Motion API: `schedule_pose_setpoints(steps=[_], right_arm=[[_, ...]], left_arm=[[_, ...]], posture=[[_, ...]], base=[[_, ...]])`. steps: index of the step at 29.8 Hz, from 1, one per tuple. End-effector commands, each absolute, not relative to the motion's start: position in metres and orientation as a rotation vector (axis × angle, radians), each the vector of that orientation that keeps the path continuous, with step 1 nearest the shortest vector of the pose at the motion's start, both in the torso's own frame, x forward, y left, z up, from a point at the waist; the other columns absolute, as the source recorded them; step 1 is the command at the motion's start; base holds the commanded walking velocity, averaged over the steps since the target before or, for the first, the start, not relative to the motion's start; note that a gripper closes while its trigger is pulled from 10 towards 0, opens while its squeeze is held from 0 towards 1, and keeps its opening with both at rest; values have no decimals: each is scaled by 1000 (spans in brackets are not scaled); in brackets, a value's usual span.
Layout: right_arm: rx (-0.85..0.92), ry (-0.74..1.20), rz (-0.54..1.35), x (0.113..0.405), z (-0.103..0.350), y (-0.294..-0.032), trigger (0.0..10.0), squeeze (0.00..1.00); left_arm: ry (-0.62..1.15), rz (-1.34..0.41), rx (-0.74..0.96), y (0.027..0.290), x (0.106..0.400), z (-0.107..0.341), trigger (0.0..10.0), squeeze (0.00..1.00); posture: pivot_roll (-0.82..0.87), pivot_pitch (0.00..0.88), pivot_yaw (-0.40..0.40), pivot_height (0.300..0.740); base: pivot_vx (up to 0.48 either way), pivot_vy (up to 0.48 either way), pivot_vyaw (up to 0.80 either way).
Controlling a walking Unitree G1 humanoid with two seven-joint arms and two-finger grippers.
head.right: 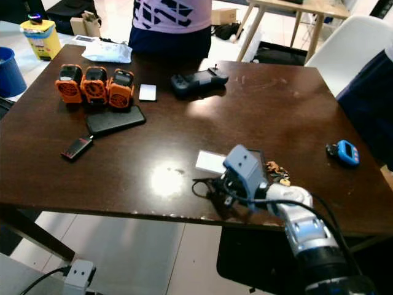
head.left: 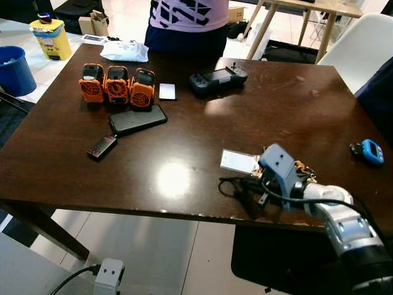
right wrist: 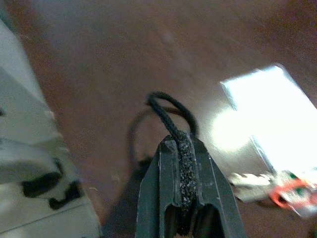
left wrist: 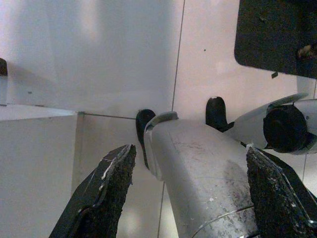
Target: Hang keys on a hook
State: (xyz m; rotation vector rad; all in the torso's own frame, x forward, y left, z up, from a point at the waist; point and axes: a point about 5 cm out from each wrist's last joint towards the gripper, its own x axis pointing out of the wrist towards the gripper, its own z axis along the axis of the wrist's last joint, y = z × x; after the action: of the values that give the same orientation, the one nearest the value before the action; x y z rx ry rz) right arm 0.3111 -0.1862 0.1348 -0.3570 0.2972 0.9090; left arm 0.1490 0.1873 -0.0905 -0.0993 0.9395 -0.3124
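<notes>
- Keys (head.left: 303, 167) lie on the counter (head.left: 258, 117) near its front edge, just beside a white card (head.left: 239, 161), and my right tool (right wrist: 179, 148) is low over the dark wood right by them.
- Right tool's fingers are pressed together on the black cord loop (right wrist: 168, 111) that trails from the bunch; a good pinch, I judge, but the bunch itself is not lifted yet.
- Left tool (left wrist: 190, 183) hangs idle below, fingers spread wide, holding nothing, pale floor tiles beneath it.
- Progress, I'd say: early. Lifting, carrying and hanging are all left, and I see no hook.
- Front edge sits just beside my wrist; a careless drag could tip the keys off.
- Open wood lies ahead; phone (head.left: 137, 118), orange gadgets (head.left: 116, 85) and controller (head.left: 218, 78) sit well apart, and a person (head.left: 184, 24) stands at the far side.
</notes>
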Motion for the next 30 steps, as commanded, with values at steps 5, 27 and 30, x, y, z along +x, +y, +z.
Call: schedule_pose_setpoints(steps=[5,27,30], right_arm=[[-294,208,935,310,148,-181,0,0],[-26,-84,875,323,183,-140,10000,0],[-21,-79,886,321,180,-135,10000,0]], left_arm=[[997,-333,-132,178,133,-98,10000,0],[1024,-298,-103,180,138,-98,10000,0],[1033,-306,-87,180,137,-98,10000,0]], posture=[[50,43,1,740],[51,43,0,740],[58,33,-4,740]], base=[[0,0,0],[0,0,0],[-272,0,0]])
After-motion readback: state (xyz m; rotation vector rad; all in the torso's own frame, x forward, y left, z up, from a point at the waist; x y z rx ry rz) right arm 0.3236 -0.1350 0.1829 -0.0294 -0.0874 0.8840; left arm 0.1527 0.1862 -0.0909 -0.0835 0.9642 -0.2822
